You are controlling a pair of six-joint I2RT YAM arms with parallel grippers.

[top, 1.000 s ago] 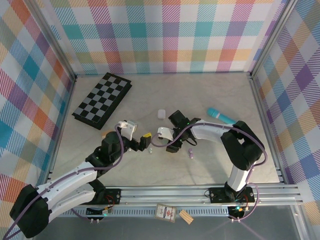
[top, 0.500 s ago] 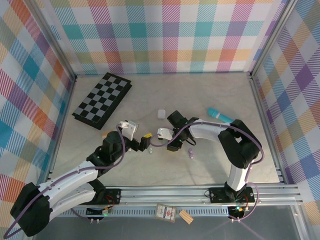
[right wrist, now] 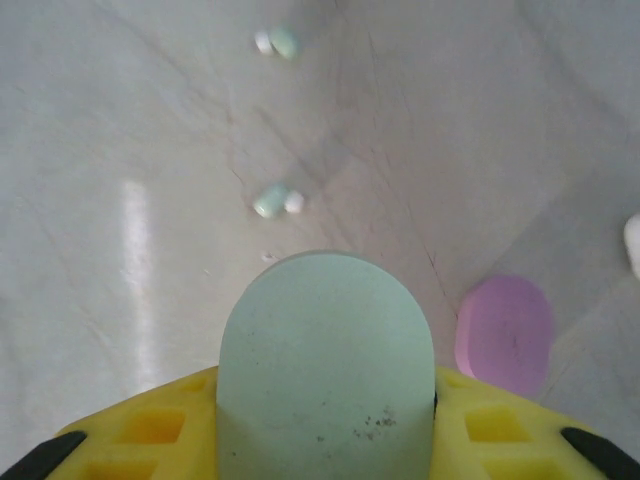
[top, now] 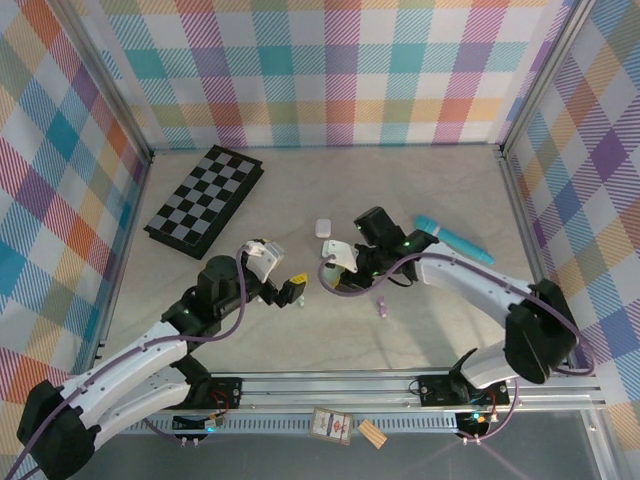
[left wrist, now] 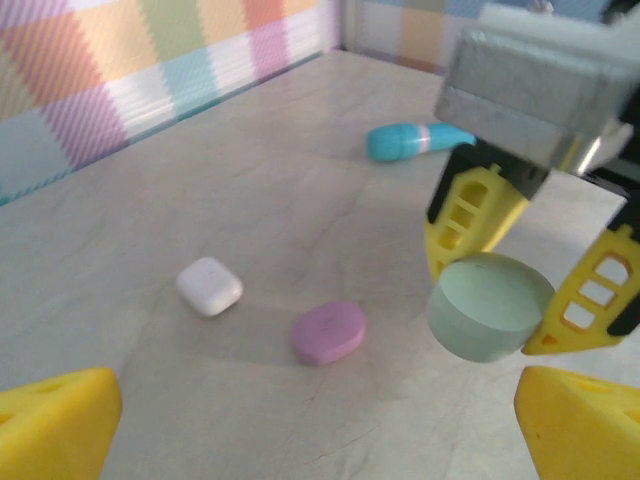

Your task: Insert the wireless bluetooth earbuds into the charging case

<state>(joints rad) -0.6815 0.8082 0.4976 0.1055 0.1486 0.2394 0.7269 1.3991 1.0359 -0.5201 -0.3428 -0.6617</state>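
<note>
The right gripper (left wrist: 492, 308), half closed, clamps the pale green charging case (right wrist: 325, 365); the left gripper (left wrist: 318, 428) gapes wide, empty. Tiny glossy green-and-white earbuds (right wrist: 277, 200) lie on the table (right wrist: 120, 120) just beyond it.

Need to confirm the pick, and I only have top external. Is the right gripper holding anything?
Observer: Yes. The wrist views show the right gripper shut on a pale green round case.
Operator: Other cases nearby?
Observer: A purple case lies flat on the table just beside the gripper.
Operator: Loose earbuds?
Observer: In the right wrist view, one pale green earbud lies on the table ahead of the held case, and another lies farther out.
</note>
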